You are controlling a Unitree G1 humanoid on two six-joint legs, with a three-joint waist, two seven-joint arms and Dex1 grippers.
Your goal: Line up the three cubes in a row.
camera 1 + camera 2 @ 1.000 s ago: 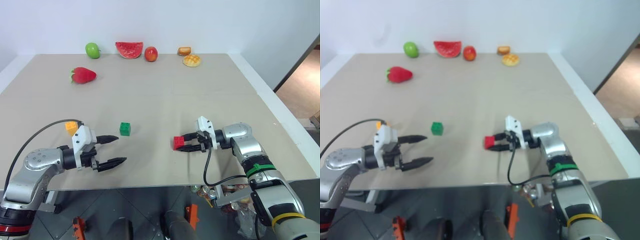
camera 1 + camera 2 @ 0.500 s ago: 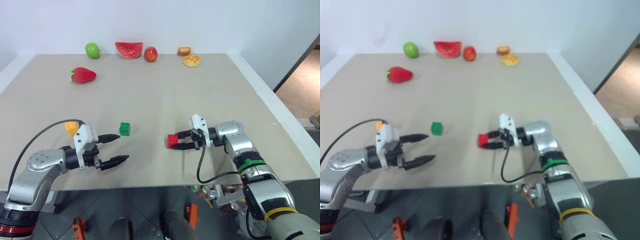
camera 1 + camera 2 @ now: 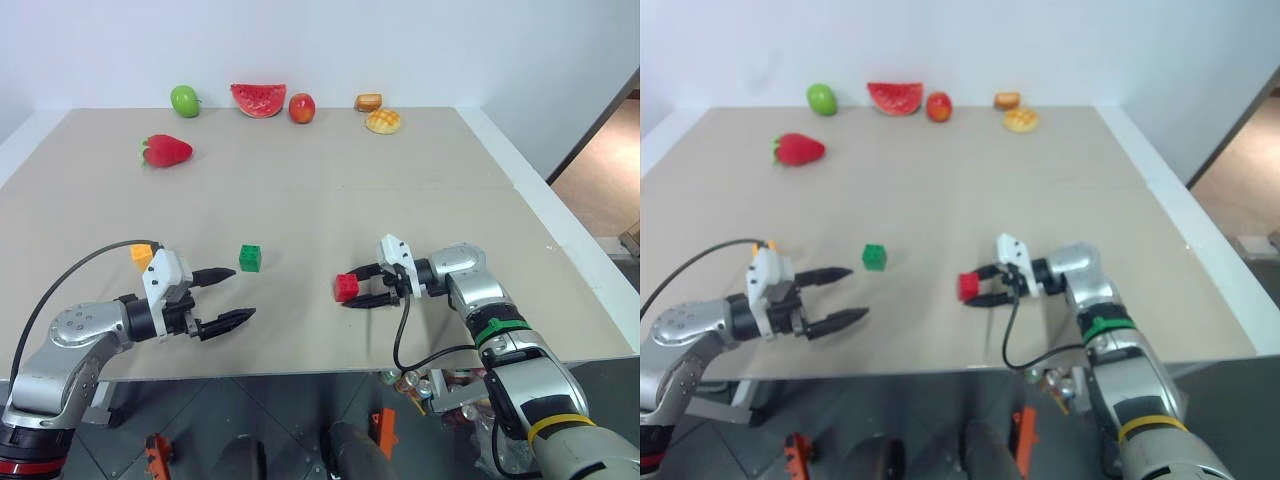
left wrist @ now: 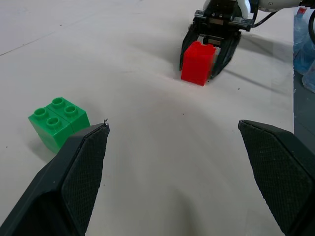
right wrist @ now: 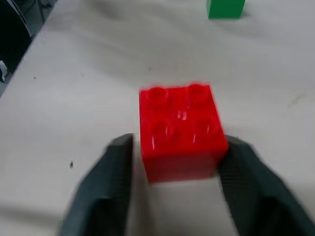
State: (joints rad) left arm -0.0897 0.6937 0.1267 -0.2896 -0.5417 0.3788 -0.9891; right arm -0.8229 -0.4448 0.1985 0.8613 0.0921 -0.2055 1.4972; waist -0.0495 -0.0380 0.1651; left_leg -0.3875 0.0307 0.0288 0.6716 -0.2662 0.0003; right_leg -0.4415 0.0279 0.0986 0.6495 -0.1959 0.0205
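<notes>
Plainly, the red cube (image 5: pixel 181 130), studs up, carries no readable writing.

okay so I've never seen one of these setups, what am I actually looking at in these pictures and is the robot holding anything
A two-armed humanoid robot stands at a tan table. Two pictures come from cameras in its head, looking down over its arms; the other two come from a camera on each wrist. On the table lie a green cube, a yellow-orange cube and a red cube, with toy fruit along the far edge. The left gripper is open and empty. The right gripper has its fingers on either side of the red cube, slightly apart from it, so nothing is firmly held.
</notes>
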